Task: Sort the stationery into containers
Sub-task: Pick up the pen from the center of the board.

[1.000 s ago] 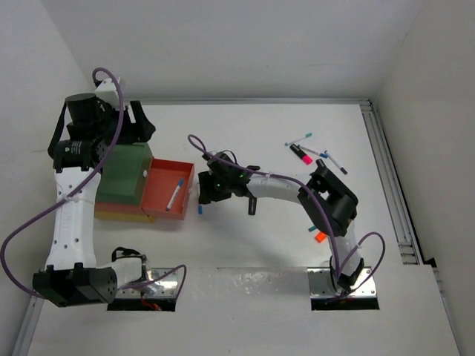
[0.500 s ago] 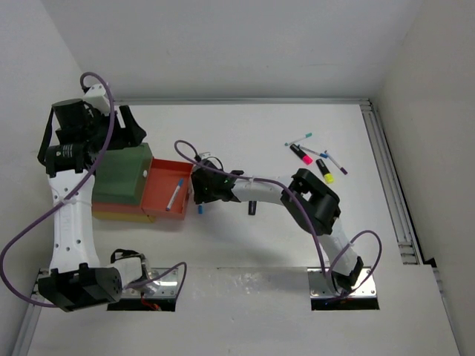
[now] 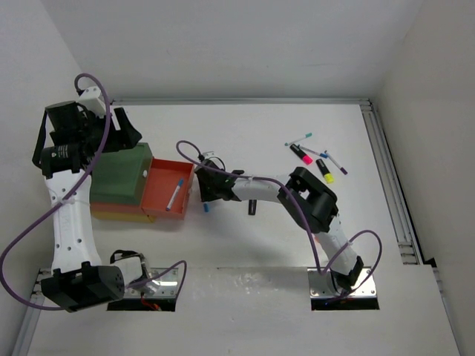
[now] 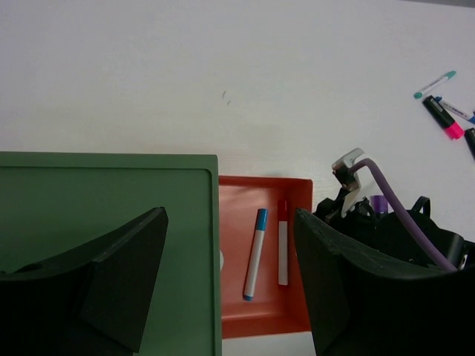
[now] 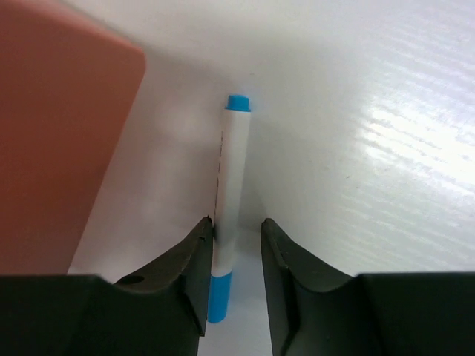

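My right gripper is low over the table just right of the red-orange tray. Its jaws stand a little apart around a white pen with blue ends. The pen touches the left finger, with a gap to the right one. From above, the pen's blue end shows below the gripper. My left gripper is open and empty, high over the dark green tray and the red-orange tray. That tray holds a blue-capped pen and a red-capped pen.
Several pens and pink and yellow highlighters lie in a loose group at the back right. A yellow tray lies under the green one. A metal rail runs along the table's right edge.
My right gripper has lowered a little and closed in around the blue-ended pen. My left arm has drawn back and to the left.
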Controlling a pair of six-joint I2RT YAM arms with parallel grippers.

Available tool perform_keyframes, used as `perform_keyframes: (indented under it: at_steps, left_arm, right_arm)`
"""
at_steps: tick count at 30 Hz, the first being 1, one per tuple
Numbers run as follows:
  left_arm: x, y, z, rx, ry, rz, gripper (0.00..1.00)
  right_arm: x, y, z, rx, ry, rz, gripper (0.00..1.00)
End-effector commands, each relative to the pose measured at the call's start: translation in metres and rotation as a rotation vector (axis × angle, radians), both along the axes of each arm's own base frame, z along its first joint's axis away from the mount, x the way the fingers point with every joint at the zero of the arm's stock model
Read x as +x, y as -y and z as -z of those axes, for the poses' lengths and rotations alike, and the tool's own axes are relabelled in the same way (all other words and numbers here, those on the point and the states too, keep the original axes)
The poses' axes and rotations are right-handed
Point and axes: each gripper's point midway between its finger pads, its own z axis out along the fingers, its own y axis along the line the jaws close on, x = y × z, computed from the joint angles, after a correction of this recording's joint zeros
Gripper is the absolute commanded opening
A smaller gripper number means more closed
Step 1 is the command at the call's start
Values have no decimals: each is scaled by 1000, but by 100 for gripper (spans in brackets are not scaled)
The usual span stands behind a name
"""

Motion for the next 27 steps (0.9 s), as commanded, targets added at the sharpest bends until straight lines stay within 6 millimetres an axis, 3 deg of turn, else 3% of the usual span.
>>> perform_keyframes:
  at_steps: [1,4,11,17,22,27]
  left_arm:
    - [-2,-2,-10,6,33,9,75]
    - [0,-2,-8,-5,26,8,75]
    - [0,-5,-13,17,30,17,75]
    - [0,-2,-8,9,10,36,75]
    - [-1,-2,-7,12,6,42,75]
    - [1,2,-8,-6,12,57,75]
  right_arm:
    - [9,24,4,-58,20,8,31]
    - [12,41,7,-101,21,-12,23]
    - [0,71,4,-249,-30,-176,19]
    - [-24,122,26,-439,-210,-355,16]
    - [-28,158,44,-548,-292,-396,25]
    - [-25,164,50,-551,-264,-397,30]
